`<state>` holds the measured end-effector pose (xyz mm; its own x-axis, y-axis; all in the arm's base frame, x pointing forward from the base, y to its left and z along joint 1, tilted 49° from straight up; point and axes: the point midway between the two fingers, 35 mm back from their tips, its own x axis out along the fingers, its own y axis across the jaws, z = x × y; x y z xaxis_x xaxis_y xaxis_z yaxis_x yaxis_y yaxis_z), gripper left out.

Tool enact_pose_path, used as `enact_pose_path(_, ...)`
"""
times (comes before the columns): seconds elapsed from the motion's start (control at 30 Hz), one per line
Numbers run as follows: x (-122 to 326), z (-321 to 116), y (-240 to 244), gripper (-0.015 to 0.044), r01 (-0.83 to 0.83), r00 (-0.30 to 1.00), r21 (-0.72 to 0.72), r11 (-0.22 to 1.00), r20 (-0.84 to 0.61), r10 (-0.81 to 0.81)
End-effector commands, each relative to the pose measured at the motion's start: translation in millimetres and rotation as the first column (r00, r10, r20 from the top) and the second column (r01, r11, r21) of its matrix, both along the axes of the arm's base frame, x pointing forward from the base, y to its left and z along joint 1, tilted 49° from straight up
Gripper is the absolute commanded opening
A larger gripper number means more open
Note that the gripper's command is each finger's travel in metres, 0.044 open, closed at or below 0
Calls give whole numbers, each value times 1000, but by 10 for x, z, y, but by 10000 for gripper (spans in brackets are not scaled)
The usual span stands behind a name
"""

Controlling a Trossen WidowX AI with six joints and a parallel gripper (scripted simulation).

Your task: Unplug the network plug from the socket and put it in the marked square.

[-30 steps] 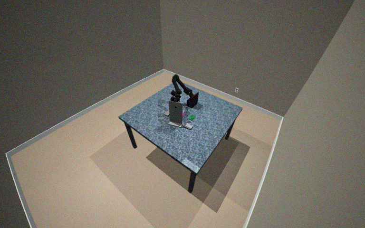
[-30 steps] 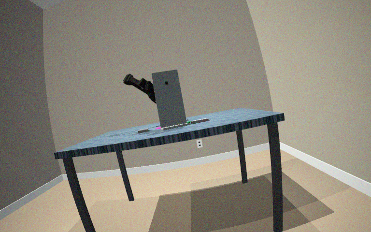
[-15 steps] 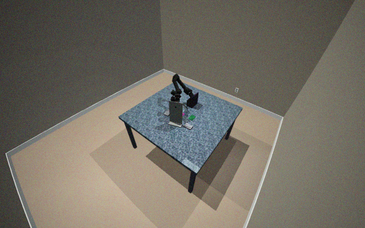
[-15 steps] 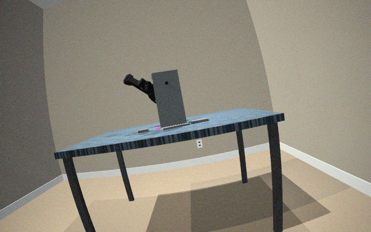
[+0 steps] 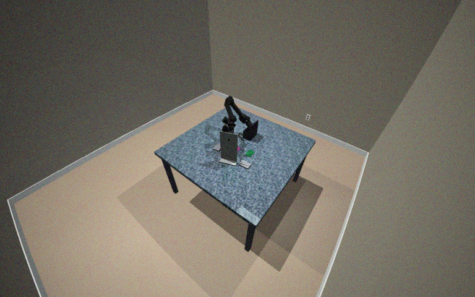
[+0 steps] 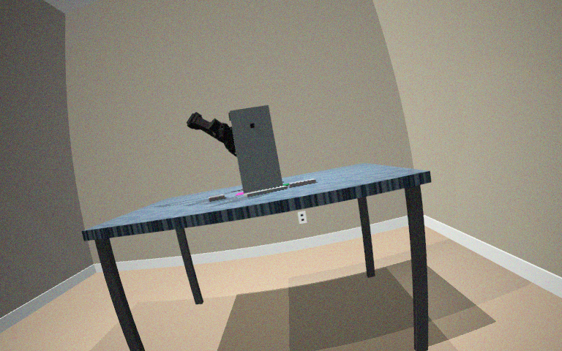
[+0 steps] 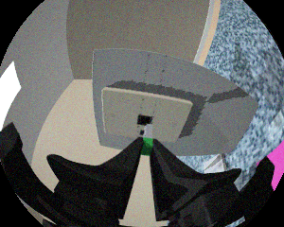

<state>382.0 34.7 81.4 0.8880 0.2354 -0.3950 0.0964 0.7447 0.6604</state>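
My gripper (image 7: 146, 142) is shut on the plug, which has a green part (image 7: 147, 148) between the fingertips and a light grey end (image 7: 148, 130) beyond them. The grey end shows just below and right of the dark socket opening (image 7: 144, 119), apparently outside it; the exact gap cannot be told. The upright grey panel (image 5: 229, 148) (image 6: 255, 159) (image 7: 128, 68) hides the fingertips and plug in the top and exterior views. A flat magenta patch (image 5: 238, 148) (image 6: 239, 194) (image 7: 280, 163) and a flat green patch (image 5: 249, 152) (image 6: 285, 184) lie on the table; which is the marked square cannot be told.
The panel stands on a pale foot (image 5: 227, 161). A flat pale piece (image 5: 245, 164) (image 6: 302, 183) lies beside it, and another small piece (image 5: 216, 147) (image 6: 216, 198) lies on its other side. A dark upright block (image 5: 250, 130) stands on the blue table (image 5: 266, 184) near the arm.
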Motion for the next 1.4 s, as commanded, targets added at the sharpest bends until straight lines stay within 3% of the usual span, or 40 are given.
enact_pose_path(0.0,-30,-2,1,0,-5,1000,-2,1000,-3,5)
enact_pose_path(1.37,-203,62,-36,0,-5,1000,-2,1000,-4,5)
